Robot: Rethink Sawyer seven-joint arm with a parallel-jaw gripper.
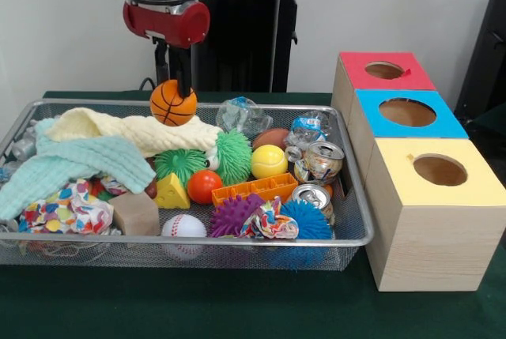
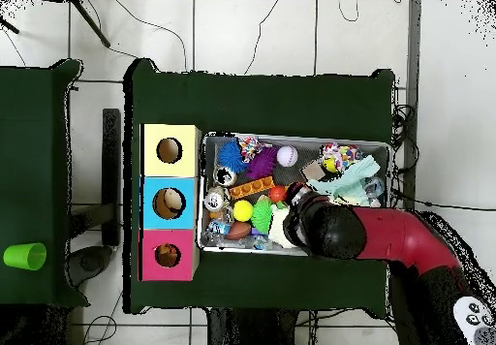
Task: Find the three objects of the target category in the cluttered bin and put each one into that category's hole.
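1. A dark green cloth tabletop (image 1: 237, 307) fills the foreground of the front view.
2. A plain white wall (image 1: 63, 23) stands behind it, and a black upright panel (image 1: 486, 54) shows at the right edge.
3. From overhead, a second dark green table (image 2: 34, 118) stands apart at the left, and a bright green plastic cup (image 2: 24, 256) lies on its side there.
4. A long black bar (image 2: 112, 176) lies between the two tables.
5. Thin black cables (image 2: 165, 31) trail over the white tiled floor (image 2: 252, 36).

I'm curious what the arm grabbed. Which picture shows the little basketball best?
The front view: the basketball hangs in the gripper, clear above the bin. From overhead, the arm hides it entirely.
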